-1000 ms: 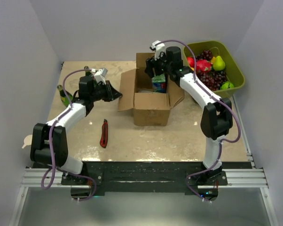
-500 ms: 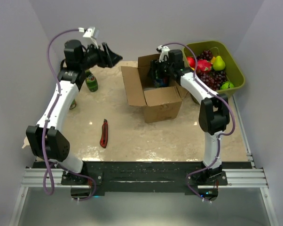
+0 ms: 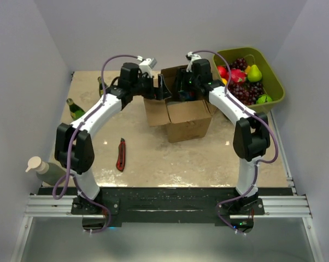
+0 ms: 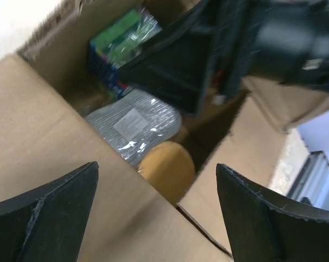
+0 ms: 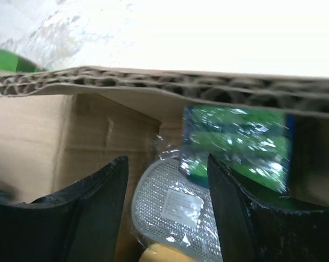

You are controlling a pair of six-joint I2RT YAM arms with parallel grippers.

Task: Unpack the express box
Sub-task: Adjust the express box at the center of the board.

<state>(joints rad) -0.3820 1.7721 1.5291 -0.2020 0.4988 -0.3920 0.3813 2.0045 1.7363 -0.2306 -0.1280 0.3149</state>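
Left gripper [image 4: 156, 166] gapes wide over the express box [image 3: 186, 123] at its 10 o'clock edge; right gripper [image 5: 167, 158], at 12, stands parted, seemingly empty; contents [image 4: 137, 125] blurred, floor hidden.

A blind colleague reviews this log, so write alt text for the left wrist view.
Looking down into the open express box: a green packet, a silvery pouch with a white label and a round yellow item lie inside. The right gripper reaches in from the upper right; the open left gripper frames the bottom corners.
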